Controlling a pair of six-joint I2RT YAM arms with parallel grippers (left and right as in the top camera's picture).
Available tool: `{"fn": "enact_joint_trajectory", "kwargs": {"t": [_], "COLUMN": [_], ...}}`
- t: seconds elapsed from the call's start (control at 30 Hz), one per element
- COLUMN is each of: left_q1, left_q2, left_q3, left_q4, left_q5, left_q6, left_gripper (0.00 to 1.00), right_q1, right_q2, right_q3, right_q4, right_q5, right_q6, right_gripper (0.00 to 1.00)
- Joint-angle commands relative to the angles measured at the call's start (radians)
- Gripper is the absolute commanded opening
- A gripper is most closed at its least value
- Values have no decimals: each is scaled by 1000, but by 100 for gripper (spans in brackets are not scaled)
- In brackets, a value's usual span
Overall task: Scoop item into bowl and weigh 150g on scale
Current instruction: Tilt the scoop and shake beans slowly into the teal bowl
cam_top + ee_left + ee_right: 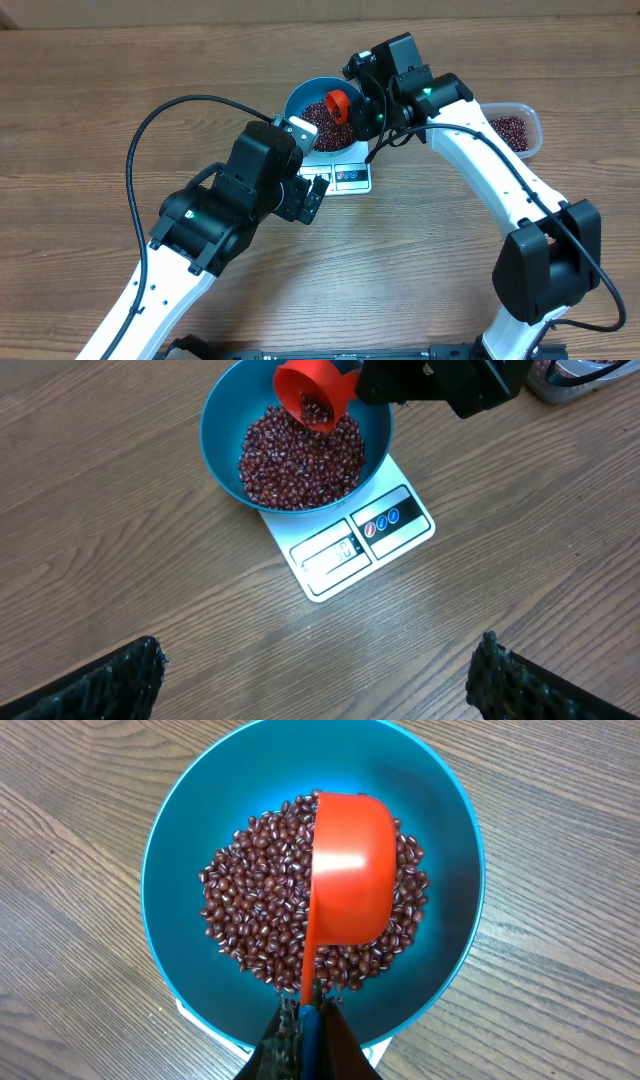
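The scoop [350, 870] is pinched by its handle in the pressed-together jaws of the right gripper [305, 1017]. It is held directly over the bowl [440, 820], tipped on its side, with a few beans [250, 900] seen inside its cup. Its long axis runs straight out from the jaws toward the bowl's centre.

The beans are heaped in the bowl, which is seated on the scale [340, 550] near the middle of the table's far edge. More are kept in the tub [535, 120] toward the right edge.

The left gripper [322, 675] is held back from the scale's front edge, jaws spread wide and empty, so the right arm is judged nearer.

The display cannot be read. Red and blue round badges are seen on the label panel, their writing too small to read.
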Motion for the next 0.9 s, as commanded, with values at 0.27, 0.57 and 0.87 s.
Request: {"fn": "enact_joint_trajectory", "kwargs": {"t": [0.27, 0.57, 0.87], "left_q1": [6, 6, 6], "left_q2": [3, 3, 3], "left_q3": [15, 15, 15], "left_q4": [2, 2, 2], "left_q5": [12, 12, 12], "left_q6": [19, 19, 19], "left_gripper": [100, 100, 100], "right_q1": [5, 5, -4], "right_q2": [-40, -40, -40], "right_q3": [31, 31, 31], "right_q4": [5, 5, 1], "right_q5": [6, 6, -117], "right_q6": [-3, -3, 65], "right_gripper": [4, 4, 4]}}
